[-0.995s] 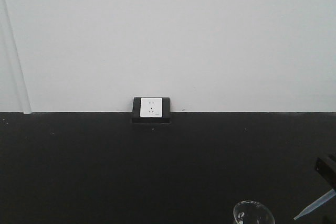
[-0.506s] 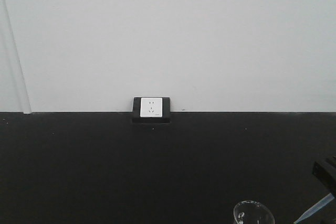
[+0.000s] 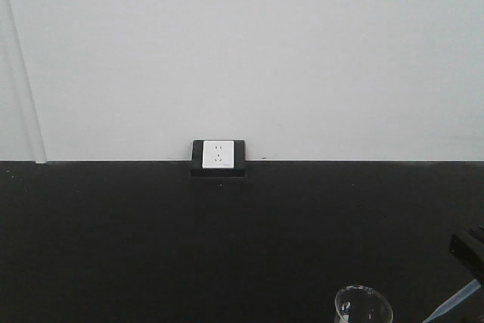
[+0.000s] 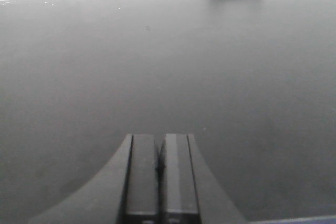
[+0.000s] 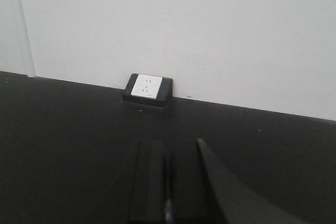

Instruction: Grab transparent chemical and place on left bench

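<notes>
The transparent chemical [image 3: 454, 305], a slim clear pipette, slants down to the left from my right gripper [image 3: 470, 256] at the front view's lower right edge. In the right wrist view only a pale glint of the pipette [image 5: 168, 211] shows between the dark fingers of the right gripper [image 5: 168, 148], which is shut on it. My left gripper [image 4: 160, 143] is shut with nothing in it, hovering over bare black counter. The left bench is out of view.
A clear glass beaker [image 3: 364, 306] stands at the bottom edge, just left of the pipette tip. A white wall socket [image 3: 218, 155] in a black frame sits where the black countertop [image 3: 151, 240] meets the white wall [image 3: 249, 51].
My right gripper and the pipette have sunk slightly toward the lower right corner of the front view. The beaker and socket have stayed put.
</notes>
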Motion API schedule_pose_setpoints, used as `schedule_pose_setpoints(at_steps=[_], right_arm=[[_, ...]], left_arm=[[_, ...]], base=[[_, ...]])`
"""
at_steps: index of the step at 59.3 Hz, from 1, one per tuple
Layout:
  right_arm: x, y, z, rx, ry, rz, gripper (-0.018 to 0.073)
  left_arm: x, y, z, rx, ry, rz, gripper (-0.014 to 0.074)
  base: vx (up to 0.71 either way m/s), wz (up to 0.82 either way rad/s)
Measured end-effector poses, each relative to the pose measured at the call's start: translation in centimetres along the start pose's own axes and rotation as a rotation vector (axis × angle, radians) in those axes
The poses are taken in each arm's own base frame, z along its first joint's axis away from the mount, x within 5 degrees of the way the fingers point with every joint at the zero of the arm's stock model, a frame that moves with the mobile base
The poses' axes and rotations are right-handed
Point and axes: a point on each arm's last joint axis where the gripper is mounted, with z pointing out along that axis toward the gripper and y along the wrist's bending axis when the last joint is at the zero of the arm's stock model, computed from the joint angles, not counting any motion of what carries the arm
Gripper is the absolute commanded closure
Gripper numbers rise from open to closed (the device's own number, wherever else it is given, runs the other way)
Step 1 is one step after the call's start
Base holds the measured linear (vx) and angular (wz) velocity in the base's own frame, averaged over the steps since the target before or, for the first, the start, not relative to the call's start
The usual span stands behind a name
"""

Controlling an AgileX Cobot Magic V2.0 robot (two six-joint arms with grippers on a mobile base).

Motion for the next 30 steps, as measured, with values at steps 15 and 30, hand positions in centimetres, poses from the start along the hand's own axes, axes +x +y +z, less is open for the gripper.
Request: schedule_pose_setpoints(at_steps=[15,30], right_arm=[[0.00,0.00,0.00,0.000,0.000,0.000,0.0562],[0.00,0.00,0.00,0.000,0.000,0.000,0.0562]], left_arm=[[0.00,0.00,0.00,0.000,0.000,0.000,0.0600],[0.00,0.00,0.00,0.000,0.000,0.000,0.0600]], base=[[-0.12,-0.01],[-0.25,-0.03]])
